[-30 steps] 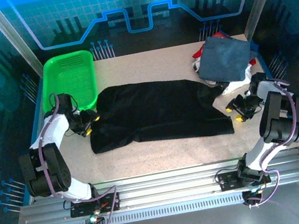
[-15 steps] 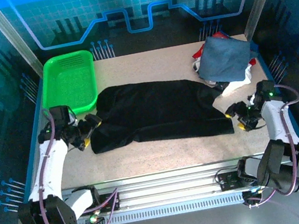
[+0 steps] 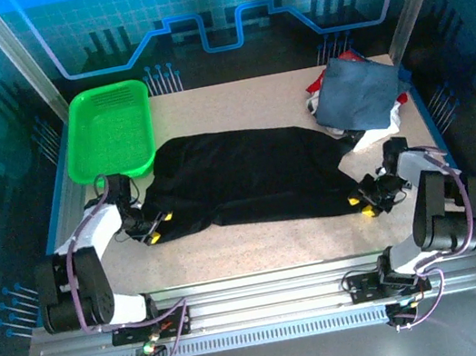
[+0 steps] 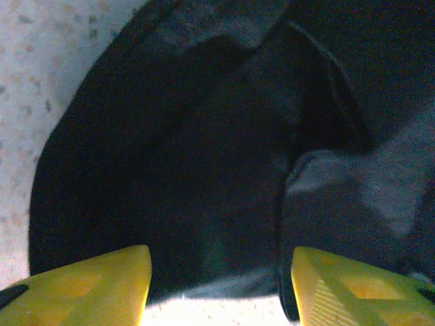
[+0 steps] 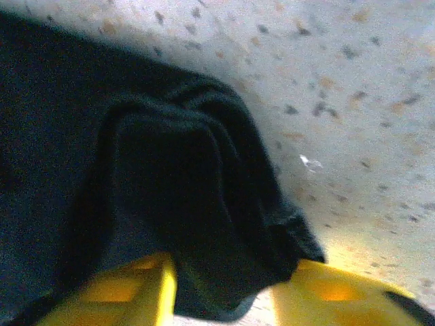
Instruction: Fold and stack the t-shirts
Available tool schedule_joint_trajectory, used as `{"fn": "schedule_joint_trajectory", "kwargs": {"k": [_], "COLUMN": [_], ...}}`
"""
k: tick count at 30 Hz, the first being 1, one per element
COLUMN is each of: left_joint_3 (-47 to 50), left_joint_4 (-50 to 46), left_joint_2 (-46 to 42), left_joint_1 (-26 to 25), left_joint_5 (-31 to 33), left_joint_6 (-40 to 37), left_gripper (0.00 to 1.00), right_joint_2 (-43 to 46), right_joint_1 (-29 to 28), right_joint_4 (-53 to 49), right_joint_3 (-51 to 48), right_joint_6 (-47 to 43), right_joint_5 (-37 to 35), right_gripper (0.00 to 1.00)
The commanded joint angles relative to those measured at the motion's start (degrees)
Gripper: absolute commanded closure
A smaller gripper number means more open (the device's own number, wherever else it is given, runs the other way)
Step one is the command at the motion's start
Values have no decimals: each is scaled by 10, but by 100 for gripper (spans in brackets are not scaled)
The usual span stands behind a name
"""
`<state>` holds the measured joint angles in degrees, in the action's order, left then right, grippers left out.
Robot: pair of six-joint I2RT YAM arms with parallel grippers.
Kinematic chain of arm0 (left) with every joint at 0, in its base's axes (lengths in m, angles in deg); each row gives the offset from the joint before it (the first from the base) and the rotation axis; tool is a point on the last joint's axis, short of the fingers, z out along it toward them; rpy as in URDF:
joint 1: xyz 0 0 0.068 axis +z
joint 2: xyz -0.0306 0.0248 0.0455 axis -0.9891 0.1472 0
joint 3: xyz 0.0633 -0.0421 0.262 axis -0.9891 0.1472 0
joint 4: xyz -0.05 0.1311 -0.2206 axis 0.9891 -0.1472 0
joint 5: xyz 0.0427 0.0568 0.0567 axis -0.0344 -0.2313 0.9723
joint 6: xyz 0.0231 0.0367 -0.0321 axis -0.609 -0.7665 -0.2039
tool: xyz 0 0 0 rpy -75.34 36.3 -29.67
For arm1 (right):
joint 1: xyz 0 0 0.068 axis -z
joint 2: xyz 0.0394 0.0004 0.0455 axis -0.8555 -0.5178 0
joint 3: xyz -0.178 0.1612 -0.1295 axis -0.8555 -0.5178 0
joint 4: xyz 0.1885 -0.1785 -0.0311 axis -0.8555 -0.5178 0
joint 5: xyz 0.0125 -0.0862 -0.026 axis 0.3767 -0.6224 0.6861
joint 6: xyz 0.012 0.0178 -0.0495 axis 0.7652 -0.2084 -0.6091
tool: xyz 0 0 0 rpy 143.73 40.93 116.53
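Top external view, green plastic mesh basket (image 3: 110, 131) just beside large black cloth t-shirt (image 3: 247, 176), left gripper (image 3: 160, 228) released, fingers astride its near-left hem, right gripper (image 3: 361, 206) closing on its bunched near-right corner, folded slate-blue t-shirt (image 3: 354, 91) beyond its right end.

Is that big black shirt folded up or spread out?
Spread out, not neatly folded: the large black cloth t-shirt lies stretched long across the speckled table, with its ends rumpled.

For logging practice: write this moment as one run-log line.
black t-shirt: spread out | left gripper: jaws open astride near-left hem | right gripper: jaws closing on near-right corner | folded stack: far right
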<state>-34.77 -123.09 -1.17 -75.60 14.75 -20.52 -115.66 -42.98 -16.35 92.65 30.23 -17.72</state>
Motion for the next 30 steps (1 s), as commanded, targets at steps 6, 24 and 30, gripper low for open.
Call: {"fn": "schedule_joint_trajectory", "kwargs": {"k": [6,24,30], "left_joint_3": [41,74,-13], "left_joint_4": [34,-85,-163], "left_joint_2": [34,-152,-209], "left_joint_1": [15,33,-32], "left_joint_5": [45,23,-18], "left_joint_6": [7,22,56], "left_gripper": [54,45,33], "right_joint_2": [-52,129,196], "right_joint_1": [-20,-15,-58], "right_joint_4": [25,-117,-179], "right_joint_3": [17,-26,42], "right_joint_6": [4,7,-16], "right_joint_5": [-78,-62,-15], "right_gripper": [97,70,34]}}
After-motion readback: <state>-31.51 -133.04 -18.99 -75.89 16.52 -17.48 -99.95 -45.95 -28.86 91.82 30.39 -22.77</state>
